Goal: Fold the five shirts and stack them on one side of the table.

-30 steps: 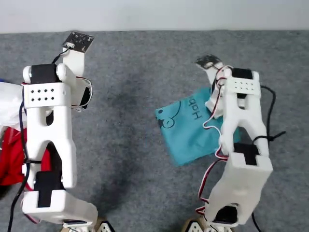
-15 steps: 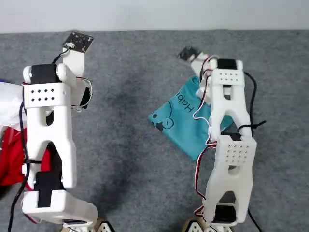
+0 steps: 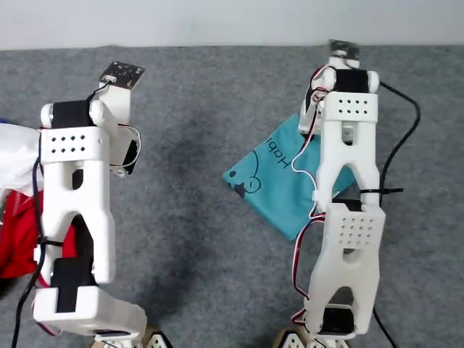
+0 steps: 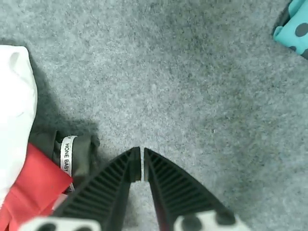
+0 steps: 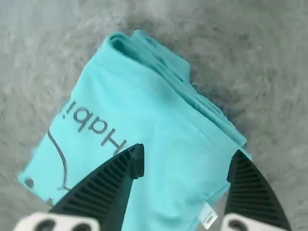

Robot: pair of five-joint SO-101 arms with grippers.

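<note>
Over the soft, limp teal shirt [image 5: 144,110] the right end effector [image 5: 186,161] was held apart; the shirt's layered edge was judged the best hold.

Four garments can be counted: one folded teal cotton shirt with dark print [image 3: 275,196], one crumpled white garment [image 3: 14,159], one red garment [image 3: 18,243] and one dark grey garment with a white label [image 4: 84,154]. There are two white plastic arms, the left arm [image 3: 72,188] and the right arm [image 3: 348,188]. There are two black ribbed claws, the left claw [image 4: 142,155] and the right claw [image 5: 186,156]. There is one grey carpeted surface [image 3: 196,109].
</note>
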